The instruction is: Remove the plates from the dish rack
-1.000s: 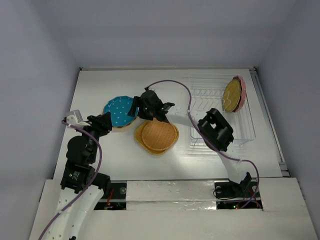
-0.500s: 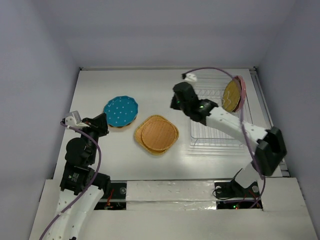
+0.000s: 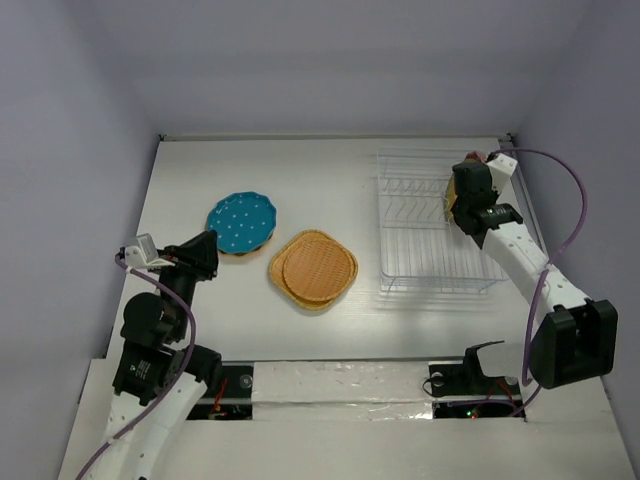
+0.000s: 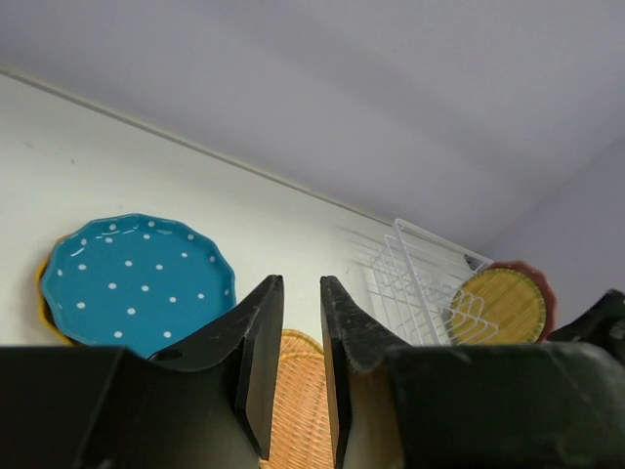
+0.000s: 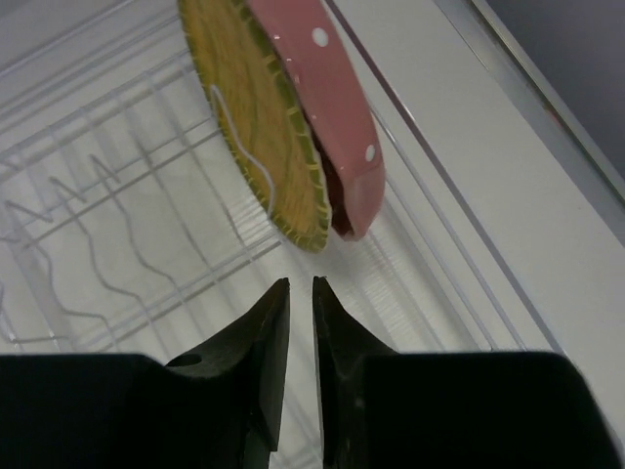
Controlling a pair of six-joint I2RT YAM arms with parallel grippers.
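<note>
The dish rack stands at the right and holds two plates upright at its far right end. They are a woven yellow plate and a dusty pink dotted plate behind it. My right gripper hovers just short of their lower edges, jaws a narrow gap apart and empty. In the top view it covers most of both. On the table, a blue dotted plate lies on a yellow one, beside stacked woven plates. My left gripper sits near them, slightly open and empty.
The rack's slots left of the two plates hold nothing. The table's right rim runs close beside the rack. White walls enclose the table at the back and sides.
My right arm swung from the stacked plates at the table's middle across to the rack's right end. My left arm drew back slightly toward the near left. The plates stayed put.
</note>
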